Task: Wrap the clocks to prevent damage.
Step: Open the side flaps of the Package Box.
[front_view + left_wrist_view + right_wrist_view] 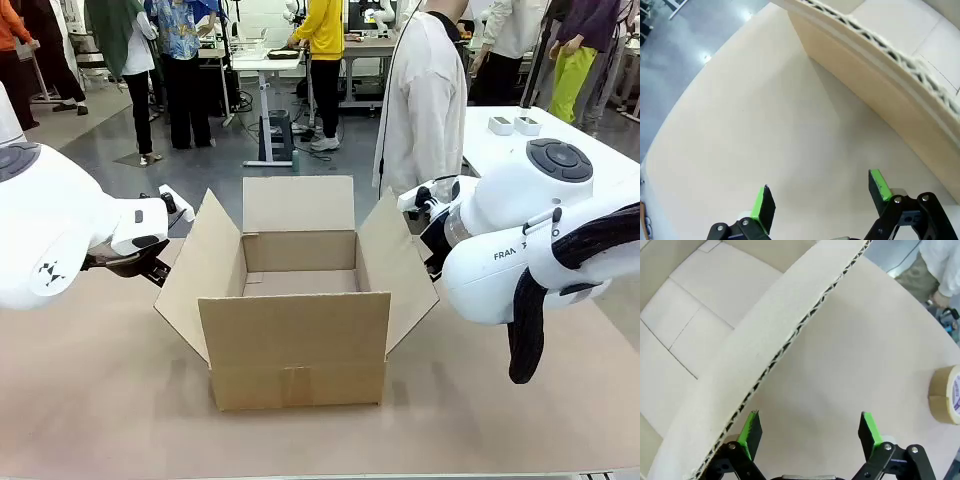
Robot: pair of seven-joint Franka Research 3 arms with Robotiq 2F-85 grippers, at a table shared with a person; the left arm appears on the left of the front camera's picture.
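The clocks are out of view. An open brown cardboard box (pixel 295 330) stands in the middle of the table, all flaps spread outward, and its inside looks bare. My left gripper (pixel 819 181) hangs open over bare tabletop just outside the box's left flap (pixel 880 45), holding nothing. Beside the right flap (pixel 765 340), my right gripper (pixel 810 415) is also open and empty, its left finger close to the flap's corrugated edge.
A brown tape roll (pixel 946 395) lies on the table to the right of the right gripper. A person in a pale shirt (pixel 425 100) stands at the far side. A white table (pixel 600 135) stands at the back right.
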